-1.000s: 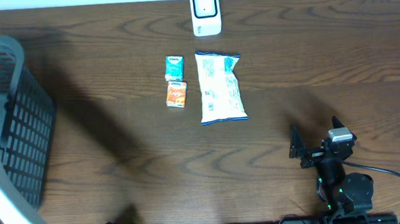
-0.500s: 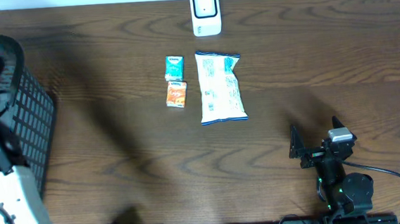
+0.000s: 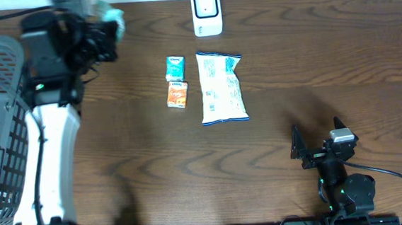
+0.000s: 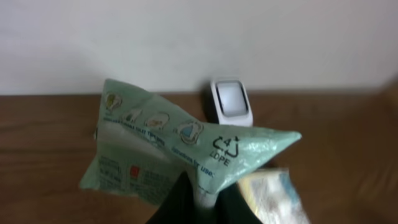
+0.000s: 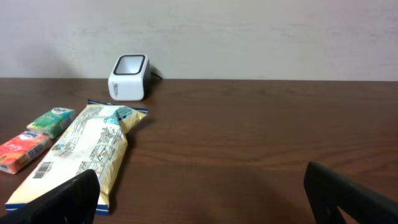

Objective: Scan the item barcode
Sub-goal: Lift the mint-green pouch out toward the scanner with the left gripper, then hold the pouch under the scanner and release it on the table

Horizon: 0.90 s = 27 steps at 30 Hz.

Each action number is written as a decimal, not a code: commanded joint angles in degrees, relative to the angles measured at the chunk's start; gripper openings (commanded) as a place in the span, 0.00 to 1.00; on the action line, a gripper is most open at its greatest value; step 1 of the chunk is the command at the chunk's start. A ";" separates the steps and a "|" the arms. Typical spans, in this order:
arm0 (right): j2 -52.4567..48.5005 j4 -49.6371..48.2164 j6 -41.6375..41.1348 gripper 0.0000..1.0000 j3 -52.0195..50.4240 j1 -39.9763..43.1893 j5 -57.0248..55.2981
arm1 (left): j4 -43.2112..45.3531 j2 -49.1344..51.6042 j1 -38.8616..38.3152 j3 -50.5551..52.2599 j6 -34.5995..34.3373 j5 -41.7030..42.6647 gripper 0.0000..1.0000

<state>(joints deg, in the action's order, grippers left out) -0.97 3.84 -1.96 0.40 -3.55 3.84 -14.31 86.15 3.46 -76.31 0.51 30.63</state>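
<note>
Change: your left arm is no longer staying low by the basket (image 3: pixel 3 119) at the left edge of the surface (image 3: pixel 119 154). It is now reaching up at the far left corner and carrying a green packet (image 4: pixel 168 149).
Left claw (image 4: pixel 196 199): it is pressing together on the lower fold of the green packet and holding it above the surface.
Task item: the green packet is hanging left of the scanner (image 3: pixel 207 13), well apart from it. The scanner is standing at the middle of the far edge.
Meaning: I am judging that the pick is done and the setting down is only beginning. You are still needing to set the packet down on the surface.
Right claw (image 3: pixel 316 149): it is resting wide apart by the near edge and gripping nothing.
Writing: the packet is showing "LDPE" under a triangle with "4", and "for use:". The rest is too small to read.
Others: the snack bag (image 3: pixel 221 87) is showing a barcode at its near end.
</note>
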 commanded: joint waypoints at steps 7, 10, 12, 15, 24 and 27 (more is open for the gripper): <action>0.11 0.24 -0.57 0.99 -0.09 0.35 -0.31 | -3.45 11.17 -2.95 -0.50 20.46 1.51 0.08; 0.11 0.24 -0.57 0.99 -0.09 0.35 -0.31 | -3.50 14.34 -2.95 -0.50 21.16 1.53 0.08; 0.11 0.24 -0.57 0.99 -0.09 0.35 -0.31 | -3.80 16.61 -2.97 -0.50 23.61 1.53 0.08; 0.11 0.24 -0.57 0.99 -0.09 0.35 -0.31 | -4.04 19.43 -2.97 -0.50 24.55 1.55 0.08; 0.11 0.24 -0.57 0.99 -0.09 0.35 -0.31 | -3.80 25.51 -2.97 -0.50 24.52 -2.36 0.08; 0.11 0.24 -0.57 0.99 -0.09 0.35 -0.31 | -3.74 26.82 -2.95 -0.50 24.55 -7.80 0.08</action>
<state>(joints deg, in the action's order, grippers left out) -0.97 3.84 -1.96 0.40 -3.55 3.81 -18.15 111.74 0.47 -76.31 24.08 28.10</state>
